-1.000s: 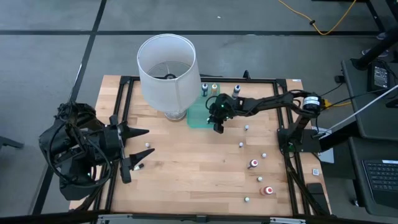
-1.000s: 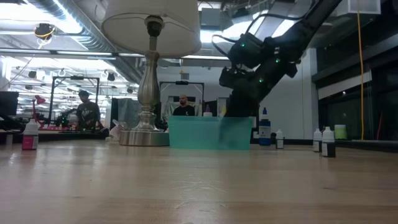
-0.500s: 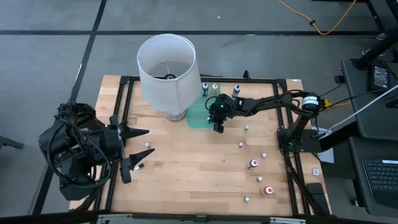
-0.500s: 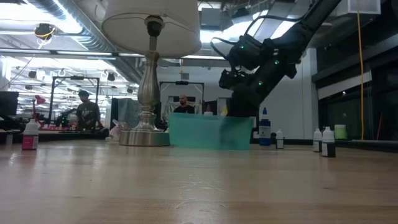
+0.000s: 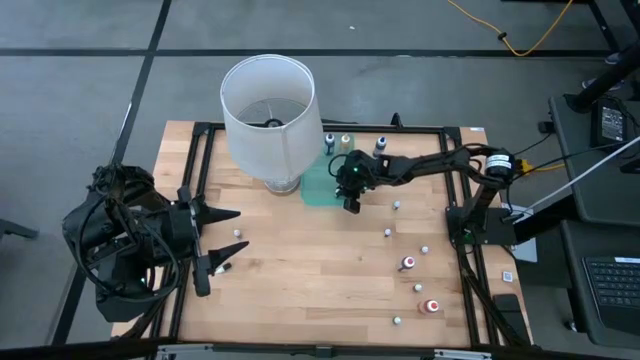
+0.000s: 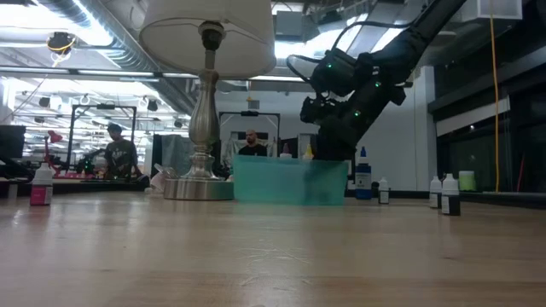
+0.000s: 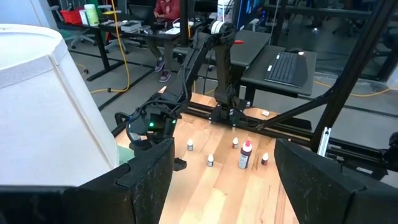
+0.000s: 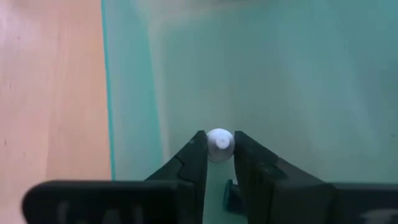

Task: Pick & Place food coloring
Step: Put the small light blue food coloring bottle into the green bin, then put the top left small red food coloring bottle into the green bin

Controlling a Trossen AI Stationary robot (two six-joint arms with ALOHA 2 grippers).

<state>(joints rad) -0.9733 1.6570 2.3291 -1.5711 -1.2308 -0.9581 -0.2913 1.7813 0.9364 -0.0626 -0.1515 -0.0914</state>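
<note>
- Holding a tiny food coloring bottle [image 8: 219,144] by its white cap, the right gripper [image 8: 219,163] hangs over the green tray [image 8: 298,81], its two dark fingers pinched against the cap on either side.
- In the high view the right gripper [image 5: 349,186] sits above the tray's [image 5: 316,187] right edge, just beside the white lampshade [image 5: 267,110].
- The step in hand looks like the placing: the bottle has to go down inside the tray, not on the wood beside it.
- To do it well, I would lower straight down until the bottle's base meets the tray floor, and only then part the fingers, since so small and light a bottle probably tips easily if dropped.
- Keeping well inside the tray's rim and clear of the lamp base [image 6: 198,188] seems wise.
- Other bottles wait on the table [image 5: 300,290]: several stand scattered at the right, among them a red one [image 5: 408,264], and three stand at the far edge, two inside the tray [image 5: 345,142] and one to its right.
- The left gripper [image 5: 227,240] waits at the table's left side, fingers spread apart and empty.
- No brand, label or writing can be read on the bottles, tray or lamp.
</note>
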